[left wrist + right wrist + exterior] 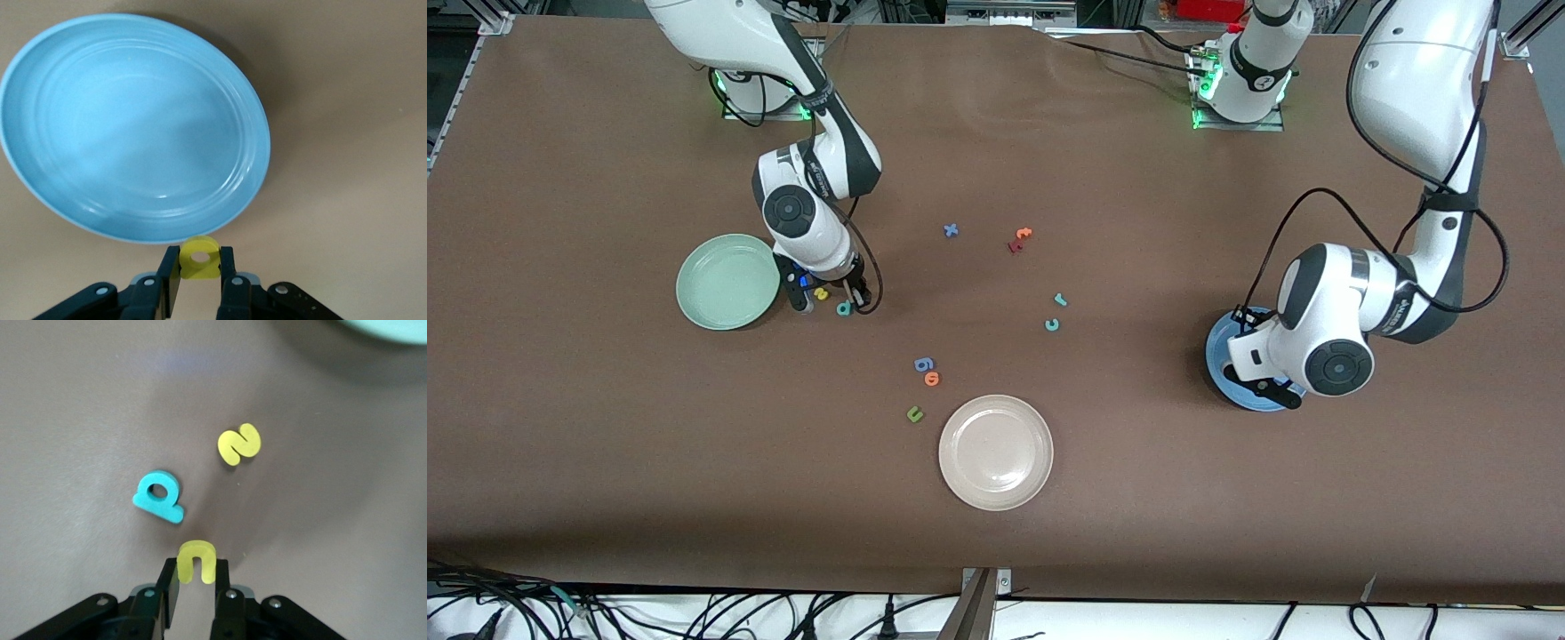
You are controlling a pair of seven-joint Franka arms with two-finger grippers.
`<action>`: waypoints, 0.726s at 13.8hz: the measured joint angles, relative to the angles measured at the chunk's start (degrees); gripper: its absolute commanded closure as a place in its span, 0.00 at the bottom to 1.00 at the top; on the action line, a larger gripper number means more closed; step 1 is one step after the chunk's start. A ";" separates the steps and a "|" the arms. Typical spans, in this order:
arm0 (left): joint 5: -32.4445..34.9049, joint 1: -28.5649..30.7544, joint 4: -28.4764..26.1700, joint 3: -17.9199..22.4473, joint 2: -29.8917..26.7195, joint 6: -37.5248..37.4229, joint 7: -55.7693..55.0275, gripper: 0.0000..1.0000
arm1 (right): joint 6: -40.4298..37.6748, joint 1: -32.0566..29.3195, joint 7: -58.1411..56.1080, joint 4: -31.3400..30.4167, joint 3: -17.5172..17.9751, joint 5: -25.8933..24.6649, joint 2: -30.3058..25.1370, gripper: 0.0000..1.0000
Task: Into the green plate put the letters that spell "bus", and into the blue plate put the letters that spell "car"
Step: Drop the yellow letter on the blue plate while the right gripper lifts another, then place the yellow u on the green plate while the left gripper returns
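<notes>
Brown cloth covers the desk [605,444] from end to end on my feed. Toward the right arm's end I see the green plate [727,282] with nothing in it. Just beside it the right gripper [195,581] sits low over the desk, its fingers [169,587] pinched shut on the yellow-orange "u" [197,561]; the yellow "s" [239,443] and the teal "b" [158,496] lie flat close by, apart from each other. Mid-desk I make out a blue "x" [951,230], an orange "t" [1024,234] touching a dark red letter [1014,246], then the teal "r" [1060,299] and teal "c" [1052,325]. Nearer the front camera lie a blue letter [923,364], an orange "o" [932,379], a dark green "u" [914,413] and an empty cream-white plate [996,452]. At the left arm's end the left gripper [200,280] hangs over the edge of the blue plate [133,127], narrow fingers [172,283] clamping the yellow "a" [199,257]; the plate holds nothing.
</notes>
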 measured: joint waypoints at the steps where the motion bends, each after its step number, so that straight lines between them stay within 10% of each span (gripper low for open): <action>1: 0.00 0.19 0.37 0.00 0.70 0.43 0.00 0.65 | -4.57 0.00 -0.33 2.11 -0.79 -0.02 -1.15 1.00; 5: 0.00 0.62 1.25 -0.01 1.72 2.05 0.05 0.30 | -21.47 -0.04 -8.83 8.44 -6.47 -0.05 -6.32 1.00; 10: -1.01 0.37 2.91 -0.99 1.72 2.10 -3.62 0.09 | -32.50 -0.24 -33.28 8.64 -18.59 -0.07 -9.43 1.00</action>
